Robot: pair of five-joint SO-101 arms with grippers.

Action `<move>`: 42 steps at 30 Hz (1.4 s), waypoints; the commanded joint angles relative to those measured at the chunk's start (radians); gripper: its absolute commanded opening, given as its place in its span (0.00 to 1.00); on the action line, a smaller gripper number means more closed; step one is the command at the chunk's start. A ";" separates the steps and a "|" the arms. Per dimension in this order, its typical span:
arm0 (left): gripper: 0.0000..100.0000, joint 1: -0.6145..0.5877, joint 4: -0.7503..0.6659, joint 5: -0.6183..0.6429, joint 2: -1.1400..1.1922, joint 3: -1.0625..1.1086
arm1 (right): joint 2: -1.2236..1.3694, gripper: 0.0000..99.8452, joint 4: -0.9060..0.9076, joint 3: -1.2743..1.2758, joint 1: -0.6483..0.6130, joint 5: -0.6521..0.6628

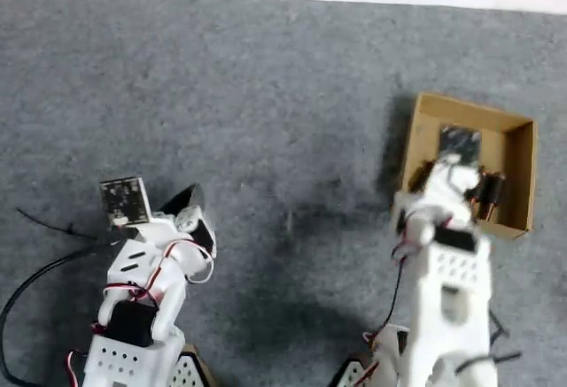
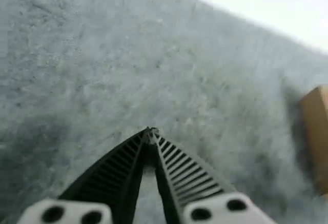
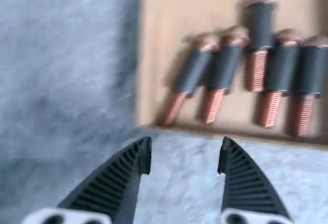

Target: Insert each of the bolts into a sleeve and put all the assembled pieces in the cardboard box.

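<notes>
The cardboard box sits on the grey felt at the right; its edge also peeks into the left wrist view. Inside the box lie several copper bolts in dark sleeves, side by side. My right gripper hangs open just outside the box's near wall, with nothing between its fingers; from above, this arm covers part of the box. My left gripper is shut and empty over bare felt at the left.
Grey felt covers the table, with a wide stretch between the two arms and toward the back. A black cable trails at the left edge near the left arm's base.
</notes>
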 commanded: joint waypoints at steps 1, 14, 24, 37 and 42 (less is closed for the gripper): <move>0.01 -0.024 0.140 -0.092 -0.015 0.019 | -0.240 0.19 -0.044 0.148 -0.059 -0.008; 0.01 -0.199 0.368 -0.249 -0.013 0.019 | -1.056 0.19 0.268 0.553 -0.068 -0.008; 0.01 -0.288 0.549 -0.247 -0.010 0.019 | -1.009 0.19 0.392 0.667 -0.062 -0.002; 0.01 -0.288 0.623 -0.244 -0.015 0.019 | -1.010 0.19 0.501 0.647 -0.030 -0.002; 0.01 -0.288 0.623 -0.244 -0.015 0.019 | -1.003 0.19 0.503 0.644 0.028 -0.002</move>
